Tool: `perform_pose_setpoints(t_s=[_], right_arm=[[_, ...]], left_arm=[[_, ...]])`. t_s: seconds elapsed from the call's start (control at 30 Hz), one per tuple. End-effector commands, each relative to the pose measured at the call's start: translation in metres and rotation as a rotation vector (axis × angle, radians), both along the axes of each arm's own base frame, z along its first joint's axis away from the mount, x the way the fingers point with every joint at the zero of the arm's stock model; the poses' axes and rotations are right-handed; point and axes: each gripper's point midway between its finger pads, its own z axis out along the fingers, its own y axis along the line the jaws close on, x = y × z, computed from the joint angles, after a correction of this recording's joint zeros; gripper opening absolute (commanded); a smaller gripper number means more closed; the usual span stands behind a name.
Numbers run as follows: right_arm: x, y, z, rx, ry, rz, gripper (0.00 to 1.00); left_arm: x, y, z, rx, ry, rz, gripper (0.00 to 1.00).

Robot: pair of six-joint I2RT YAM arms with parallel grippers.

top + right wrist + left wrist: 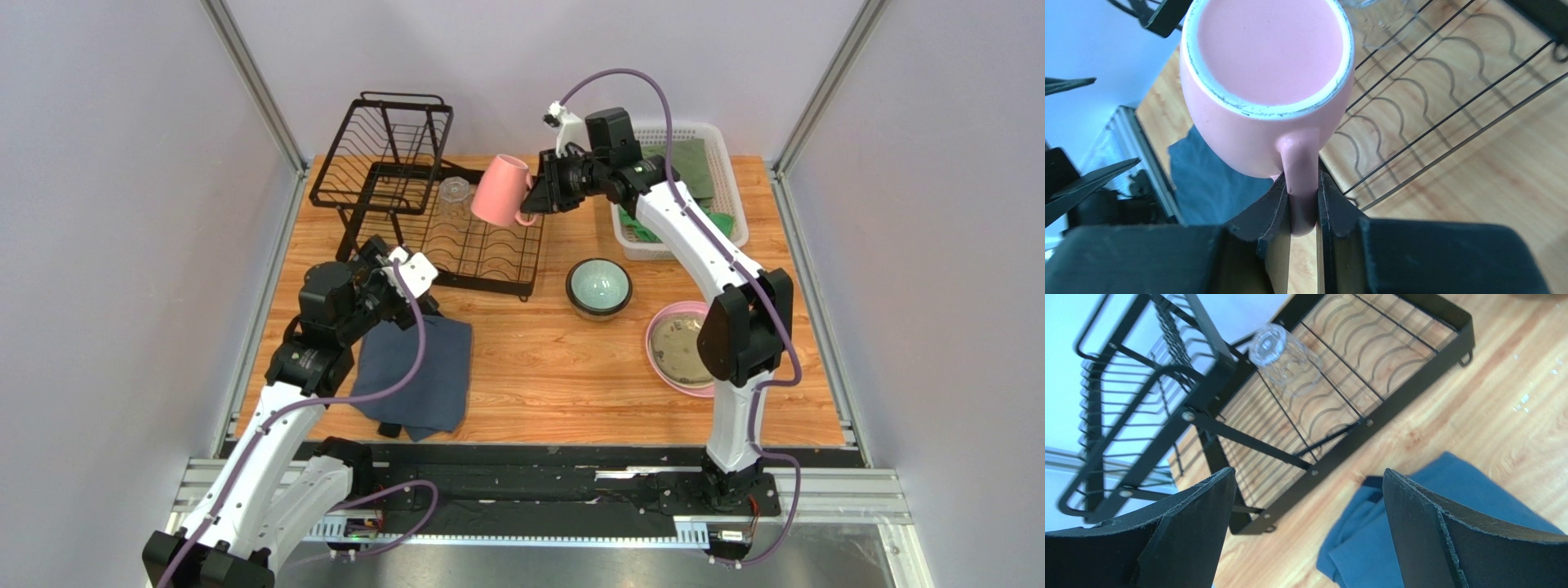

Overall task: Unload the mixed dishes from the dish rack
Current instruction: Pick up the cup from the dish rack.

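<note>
My right gripper (pixel 537 194) (pixel 1301 184) is shut on the handle of the pink mug (pixel 502 190) (pixel 1266 79) and holds it tilted in the air above the dish rack (pixel 390 157) and its lower tray. A clear glass (pixel 455 192) (pixel 1277 352) (pixel 1379 21) stands upside down on that tray. The dark bowl (pixel 599 288) with its teal inside sits on the table right of the rack. The cream plate (pixel 680 342) lies in the pink plate (pixel 654 358), partly behind the right arm. My left gripper (pixel 395 262) (pixel 1309 478) is open and empty by the rack's near left corner.
A folded blue-grey cloth (pixel 420 368) (pixel 1425 520) lies on the wooden table under and right of the left gripper. A white basket (pixel 709 132) holding green cloths stands at the back right. Grey walls close in both sides and the back.
</note>
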Motion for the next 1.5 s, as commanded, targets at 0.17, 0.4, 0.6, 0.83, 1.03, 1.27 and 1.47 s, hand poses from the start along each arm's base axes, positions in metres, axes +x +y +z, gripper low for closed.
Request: perform_pose_setpoints(t_s=[0.17,0.4,0.6,0.83,1.03,1.27,1.47], right_arm=[[-0.044,0.000,0.061,0.276,0.114,0.137,0.00],[-0.068,0.001,0.071,0.390,0.256,0.205,0.00],[-0.081,0.002,0.076,0.458,0.318,0.245,0.00],[-0.087,0.004,0.081,0.496,0.355,0.258,0.00],[-0.095,0.009,0.080,0.499,0.380,0.274,0.00],[-0.103,0.014,0.077,0.494,0.394,0.294,0.00],[-0.111,0.019,0.073,0.489,0.407,0.314,0.00]], left_arm=[[0.018,-0.005,0.075,-0.055,-0.292,-0.015,0.98],[0.029,-0.015,0.086,-0.060,-0.407,-0.041,0.97],[0.029,-0.030,0.088,-0.064,-0.477,-0.094,0.95],[0.027,-0.052,0.092,-0.042,-0.522,-0.165,0.94],[0.026,-0.071,0.094,-0.034,-0.524,-0.232,0.93],[0.028,-0.085,0.099,-0.046,-0.503,-0.271,0.91],[0.027,-0.093,0.099,-0.060,-0.472,-0.292,0.87]])
